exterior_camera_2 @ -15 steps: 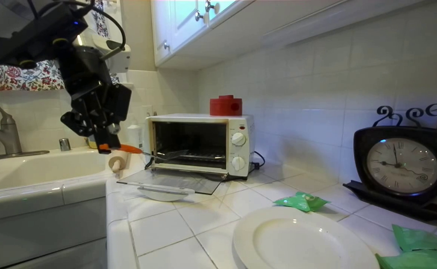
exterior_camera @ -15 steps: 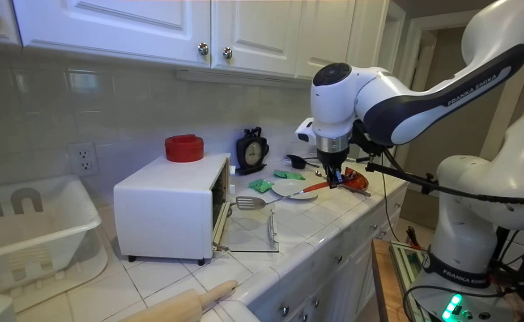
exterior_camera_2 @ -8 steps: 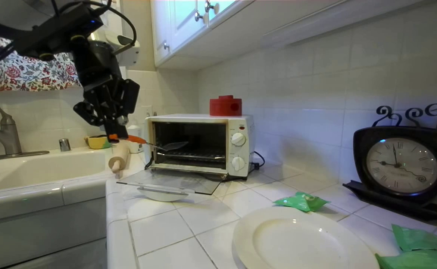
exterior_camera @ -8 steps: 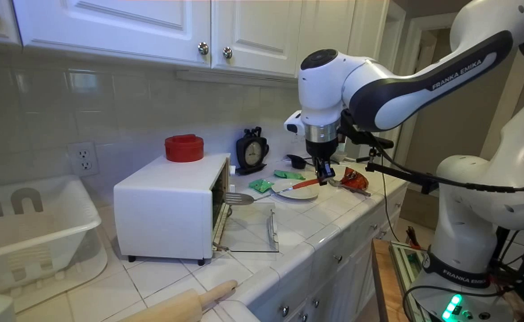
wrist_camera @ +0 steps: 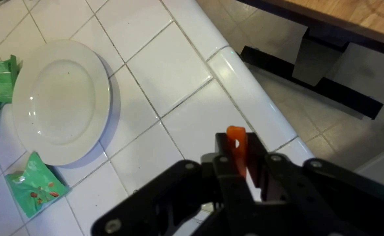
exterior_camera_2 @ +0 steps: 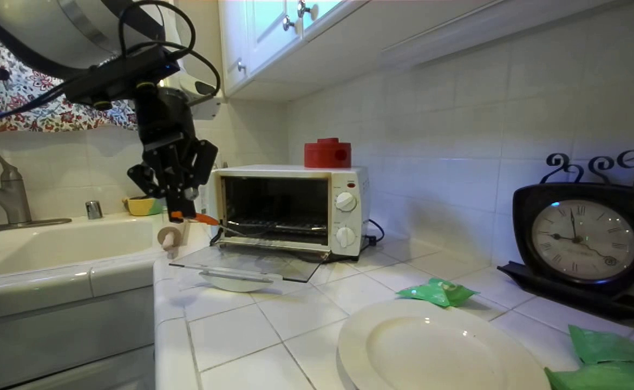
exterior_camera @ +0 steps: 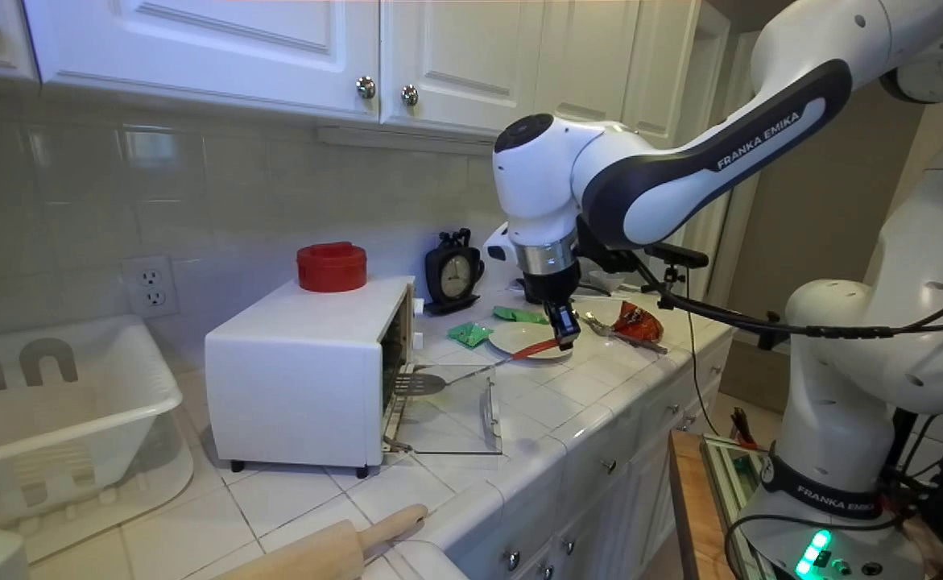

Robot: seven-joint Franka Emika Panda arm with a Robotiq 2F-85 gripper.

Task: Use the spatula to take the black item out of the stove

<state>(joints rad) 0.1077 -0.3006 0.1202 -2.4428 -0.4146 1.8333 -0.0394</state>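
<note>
My gripper (exterior_camera: pixel 568 341) is shut on the orange handle of the spatula (exterior_camera: pixel 421 384), above the counter. The handle also shows in an exterior view (exterior_camera_2: pixel 205 219) and, end-on, between the fingertips in the wrist view (wrist_camera: pixel 237 139). The slotted blade points at the stove (exterior_camera: pixel 302 379), with its tip at the opening, above the lowered glass door (exterior_camera: pixel 451 419). The stove's dark opening and rack (exterior_camera_2: pixel 284 225) face an exterior view, where the blade looks nearly edge-on. I cannot make out the black item inside the dark stove.
A white plate (exterior_camera_2: pixel 436 346) and green packets (exterior_camera_2: pixel 438 292) lie in front of the stove. A black clock (exterior_camera_2: pixel 587 238) stands by the wall. A red container (exterior_camera: pixel 332 267) sits on the stove. A rolling pin (exterior_camera: pixel 318 556) and dish rack (exterior_camera: pixel 60 419) are beyond it.
My gripper has carried the spatula toward the stove. The blade rose a little, then dropped lower, and its tip is now at the opening. The stove and door have not moved.
</note>
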